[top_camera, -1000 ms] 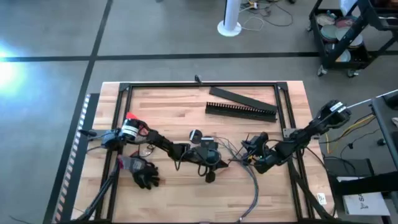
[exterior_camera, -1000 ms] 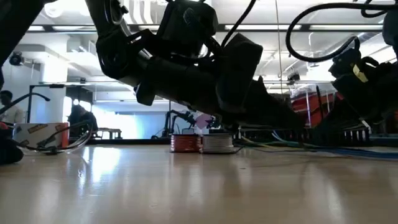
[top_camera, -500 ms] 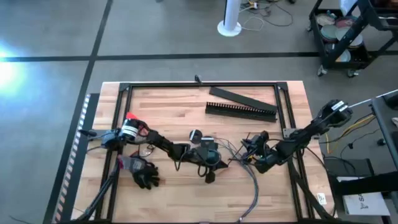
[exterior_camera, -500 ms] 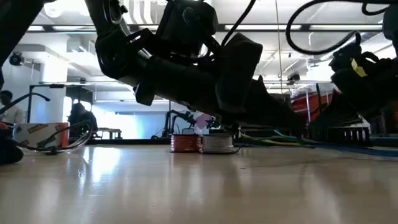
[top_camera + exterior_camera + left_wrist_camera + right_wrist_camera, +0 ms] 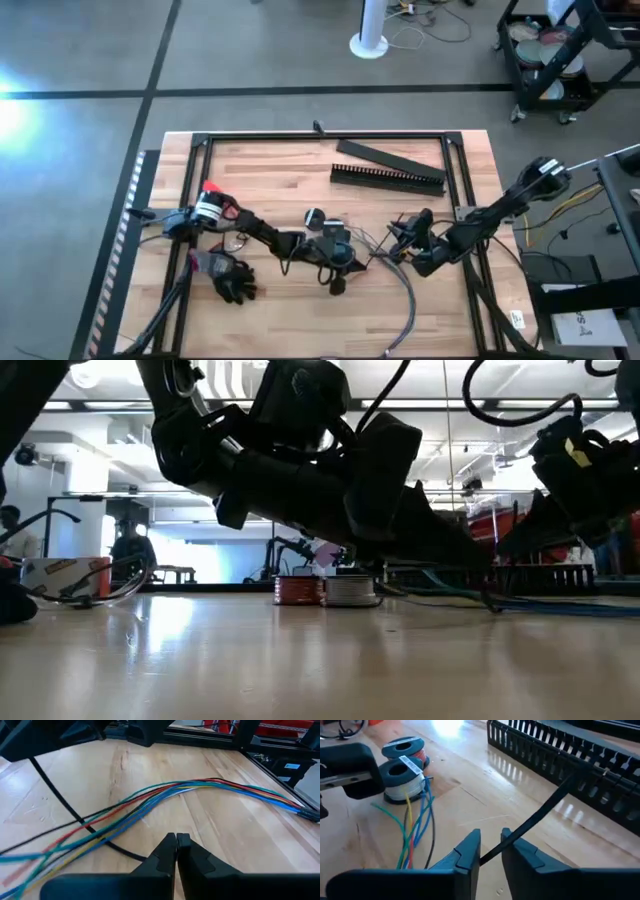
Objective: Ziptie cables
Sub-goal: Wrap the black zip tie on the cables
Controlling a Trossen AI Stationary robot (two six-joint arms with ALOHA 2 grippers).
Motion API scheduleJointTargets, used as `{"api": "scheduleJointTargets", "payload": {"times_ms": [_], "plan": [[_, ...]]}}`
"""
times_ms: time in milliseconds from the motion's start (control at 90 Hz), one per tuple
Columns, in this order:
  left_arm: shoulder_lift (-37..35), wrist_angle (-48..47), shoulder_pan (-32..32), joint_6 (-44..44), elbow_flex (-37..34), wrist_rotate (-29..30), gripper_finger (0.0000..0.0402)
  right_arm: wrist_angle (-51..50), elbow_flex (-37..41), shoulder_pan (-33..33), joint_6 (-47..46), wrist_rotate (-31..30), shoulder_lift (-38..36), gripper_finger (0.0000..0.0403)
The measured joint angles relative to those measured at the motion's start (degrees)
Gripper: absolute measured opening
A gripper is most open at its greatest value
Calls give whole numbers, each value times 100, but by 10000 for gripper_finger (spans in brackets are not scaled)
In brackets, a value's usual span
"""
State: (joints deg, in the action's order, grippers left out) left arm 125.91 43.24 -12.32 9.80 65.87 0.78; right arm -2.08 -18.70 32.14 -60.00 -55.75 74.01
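Observation:
A bundle of thin coloured cables (image 5: 165, 792) lies across the table's middle between my two grippers, and a grey cable (image 5: 408, 300) trails toward the near edge. My left gripper (image 5: 176, 837) is shut and sits low over the table next to the bundle. A thin black cord (image 5: 75, 812) runs up to it. My right gripper (image 5: 490, 836) stands to the right of the bundle (image 5: 375, 245). The thin black ziptie (image 5: 540, 805) sticks out from between its fingers. My left gripper is shut at the black cord's near end (image 5: 142, 854); I cannot tell whether it touches it. My right gripper has the ziptie (image 5: 496, 848) between its two fingers, and the fingers hide where they meet it. The strip slants up and away, clear of the table, toward the toothed duct (image 5: 560, 755).
Beside the bundle's far end stand a red wire spool (image 5: 402, 747) and a white one (image 5: 402, 775). The toothed duct (image 5: 388, 178) and a flat black bar (image 5: 385, 153) lie toward the far edge. A black glove (image 5: 232, 278) lies near the left arm's base.
My right gripper has risen a little above the table. The left arm has kept still.

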Motion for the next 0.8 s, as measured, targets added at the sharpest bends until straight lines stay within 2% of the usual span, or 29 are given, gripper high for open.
{"api": "scheduleJointTargets", "payload": {"times_ms": [344,667,800], "plan": [[0,6,0,-2,0,0,0,72,0,146,-204,49,160,29],[0,17,0,-2,0,2,0,412,0,249,-110,-4,484,51],[0,24,2,-3,0,2,0,415,-20,249,358,-85,468,19]]}}
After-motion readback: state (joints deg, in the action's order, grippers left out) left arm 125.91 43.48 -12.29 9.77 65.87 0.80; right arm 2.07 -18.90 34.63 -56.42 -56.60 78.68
